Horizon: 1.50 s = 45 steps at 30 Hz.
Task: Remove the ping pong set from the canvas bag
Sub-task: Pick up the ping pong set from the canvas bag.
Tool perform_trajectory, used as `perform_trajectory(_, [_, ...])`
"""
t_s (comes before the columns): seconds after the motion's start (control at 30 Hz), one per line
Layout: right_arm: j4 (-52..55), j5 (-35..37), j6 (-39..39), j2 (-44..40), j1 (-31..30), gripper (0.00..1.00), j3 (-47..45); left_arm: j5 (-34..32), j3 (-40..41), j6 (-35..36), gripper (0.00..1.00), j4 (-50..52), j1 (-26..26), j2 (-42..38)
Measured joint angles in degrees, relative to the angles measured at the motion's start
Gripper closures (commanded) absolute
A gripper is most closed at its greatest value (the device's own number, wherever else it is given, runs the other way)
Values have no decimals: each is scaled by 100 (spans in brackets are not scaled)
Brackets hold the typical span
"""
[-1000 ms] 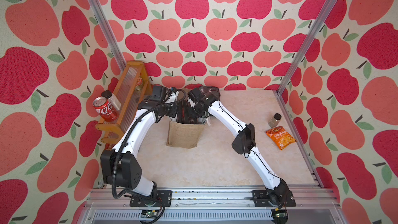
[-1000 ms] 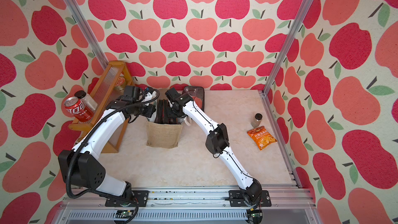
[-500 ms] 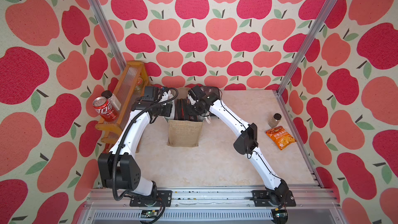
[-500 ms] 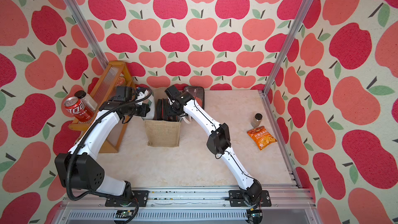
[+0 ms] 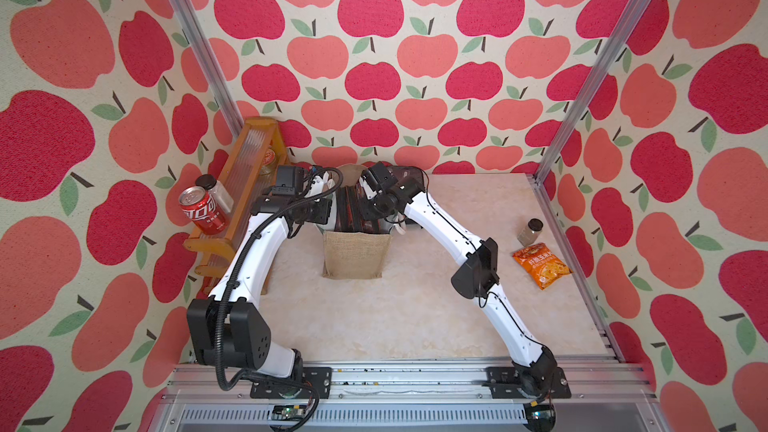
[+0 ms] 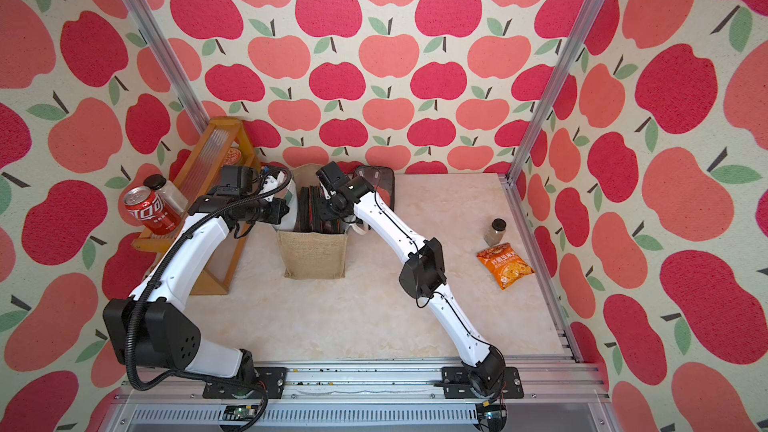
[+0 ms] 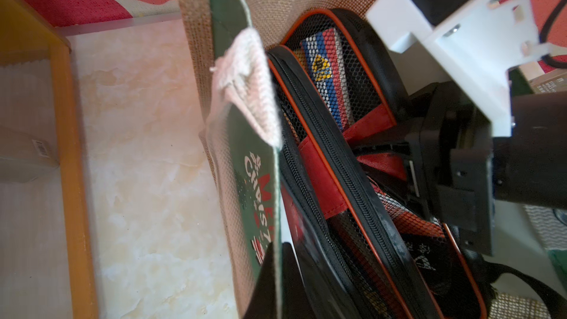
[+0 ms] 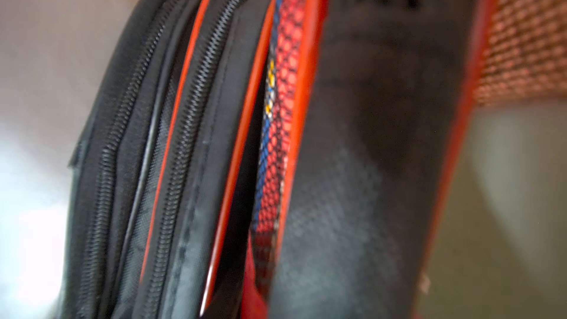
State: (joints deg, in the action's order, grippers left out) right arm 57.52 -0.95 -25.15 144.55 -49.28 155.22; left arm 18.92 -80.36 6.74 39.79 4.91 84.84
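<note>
left wrist view: canvas bag (image 7: 245, 154) panel reads "christ" — left claw (image 7: 279, 271) pinches it; right claw (image 7: 399, 161) unclear.

Two robot arms are here, one left arm (image 5: 257, 251) and one right arm (image 5: 440, 222), over one table (image 5: 374, 317). There is one canvas bag (image 5: 356, 255), and in its mouth one ping pong set (image 5: 353, 209), black zip cases piped in orange. There is one wooden rack (image 5: 210, 243) and one red soda can (image 5: 202, 209).

The jars number three: one clear with a black lid (image 5: 216, 193), one with an orange label (image 5: 269, 156) and one small dark-lidded jar (image 5: 530, 231). There is one orange snack packet (image 5: 541, 264). One dark flat thing (image 5: 409, 174) also shows, though what it is cannot be made out.
</note>
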Motion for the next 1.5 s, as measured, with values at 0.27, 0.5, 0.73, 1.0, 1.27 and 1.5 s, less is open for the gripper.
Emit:
perform_trajectory(0.27, [-105,28,103,0,-2,100,0,13,0,26,100,-39,90,0])
perform_trajectory(0.5, [-109,85,162,-28,-33,100,0,101,-7,214,100,-15,503,63])
perform_trajectory(0.73, [-76,160,284,-271,-164,100,11,76,-157,236,100,201,702,304])
perform_trajectory(1.0, [-72,433,525,-542,-238,100,13,-48,-162,214,100,245,658,341])
perform_trajectory(1.27, [-345,605,765,-914,-212,100,13,-13,-142,168,100,114,328,302])
perform_trajectory(1.5, [-949,577,776,-1384,-15,100,9,-28,17,107,100,57,-109,197])
